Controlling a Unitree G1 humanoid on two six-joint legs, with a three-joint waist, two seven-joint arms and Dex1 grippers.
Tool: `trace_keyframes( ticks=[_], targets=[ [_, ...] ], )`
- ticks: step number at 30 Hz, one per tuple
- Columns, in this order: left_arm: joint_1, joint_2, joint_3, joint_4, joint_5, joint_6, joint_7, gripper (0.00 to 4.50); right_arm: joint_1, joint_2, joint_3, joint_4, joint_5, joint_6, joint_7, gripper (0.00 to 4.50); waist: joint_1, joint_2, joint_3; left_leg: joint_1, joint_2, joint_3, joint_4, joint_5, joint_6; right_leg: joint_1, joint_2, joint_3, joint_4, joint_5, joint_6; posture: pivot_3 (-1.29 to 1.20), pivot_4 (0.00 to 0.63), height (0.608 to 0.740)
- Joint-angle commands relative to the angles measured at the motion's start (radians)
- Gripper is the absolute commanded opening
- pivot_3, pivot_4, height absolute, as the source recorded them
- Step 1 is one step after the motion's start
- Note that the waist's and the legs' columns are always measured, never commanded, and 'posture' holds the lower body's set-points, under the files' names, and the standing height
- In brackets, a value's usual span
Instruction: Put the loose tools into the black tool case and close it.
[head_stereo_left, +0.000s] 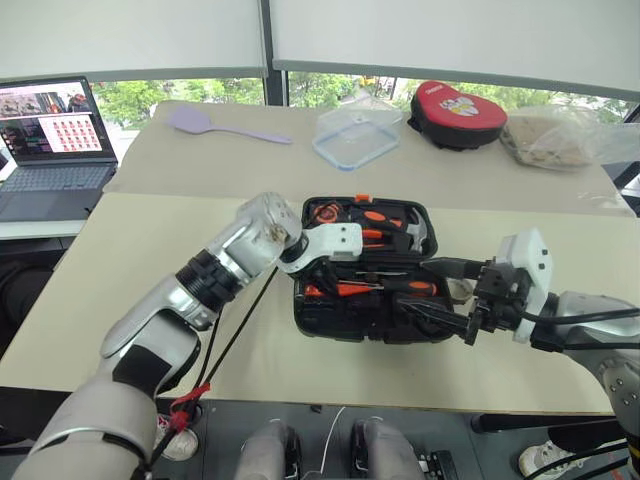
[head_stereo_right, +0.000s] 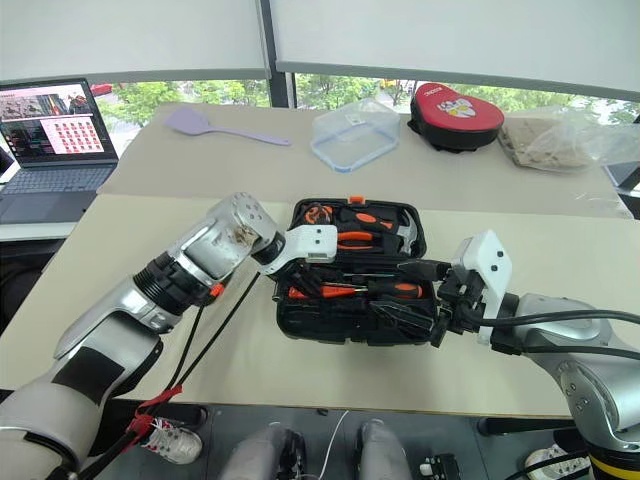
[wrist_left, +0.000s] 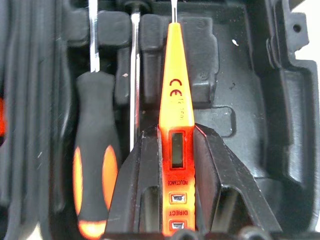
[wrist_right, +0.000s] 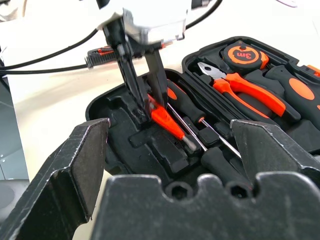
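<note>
Although the left gripper reached down into the open black tool case, the head views hid its fingers behind the white wrist housing, and the case's near recesses were hard to make out there. Its own wrist view showed those fingers clenched on the slim orange screwdriver, whose body ran out between them over a moulded recess, with its tip cut off at the frame edge. Just beside the fingers, a black-and-orange-handled screwdriver lay in its slot, and a second thin shaft ran between it and the held tool.

Beyond the left fingers, the far half of the case held orange-handled pliers and a tape measure; a hammer head showed at the far right corner.

The right gripper hovered at the case's right edge, its fingers spread wide and grasping nothing, pointed towards the left gripper.

Well past both grippers, on the farther table, lay a lilac spatula, a clear plastic box, a red-and-black pouch and a crumpled clear bag. A laptop stood off to the left.
</note>
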Motion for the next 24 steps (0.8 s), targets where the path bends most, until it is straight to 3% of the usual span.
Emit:
trace_keyframes(
  ticks=[1, 16, 22, 24],
  targets=[
    [-0.029, 0.018, 0.022, -0.054, 0.002, 0.011, -0.008, 0.45, 0.001, 0.000, -0.019, -0.012, -0.003, -0.032, 0.007, 4.50, 0.000, 0.000, 0.000, 0.000, 0.000, 0.000, 0.000, 0.000, 0.000, 0.000, 0.000, 0.000, 0.000, 0.000, 0.000, 0.00, 0.150, 0.731],
    [0.019, -0.088, -0.059, 0.072, 0.093, -0.089, 0.053, 0.45, 0.014, 0.004, -0.032, -0.024, 0.006, -0.030, -0.014, 4.50, 0.009, 0.000, 0.000, 0.001, -0.001, -0.001, 0.001, 0.000, 0.001, 0.002, 0.000, 0.000, 0.000, 0.000, 0.001, 0.00, 0.150, 0.731],
    [0.014, -0.089, -0.075, 0.118, 0.134, -0.128, 0.050, 0.45, 0.022, 0.014, -0.036, -0.031, 0.011, -0.030, -0.036, 4.50, 0.015, 0.000, 0.000, 0.002, -0.001, -0.002, 0.002, -0.001, 0.002, 0.004, -0.001, 0.000, -0.001, 0.001, 0.001, 0.00, 0.150, 0.731],
    [0.013, -0.086, -0.057, 0.117, 0.127, -0.149, 0.046, 1.44, 0.024, 0.018, -0.033, -0.032, 0.010, -0.031, -0.041, 4.50, 0.015, 0.000, 0.000, 0.002, -0.001, -0.002, 0.003, -0.001, 0.002, 0.004, -0.002, -0.001, 0.000, 0.001, 0.001, 0.00, 0.150, 0.731]
  ],
)
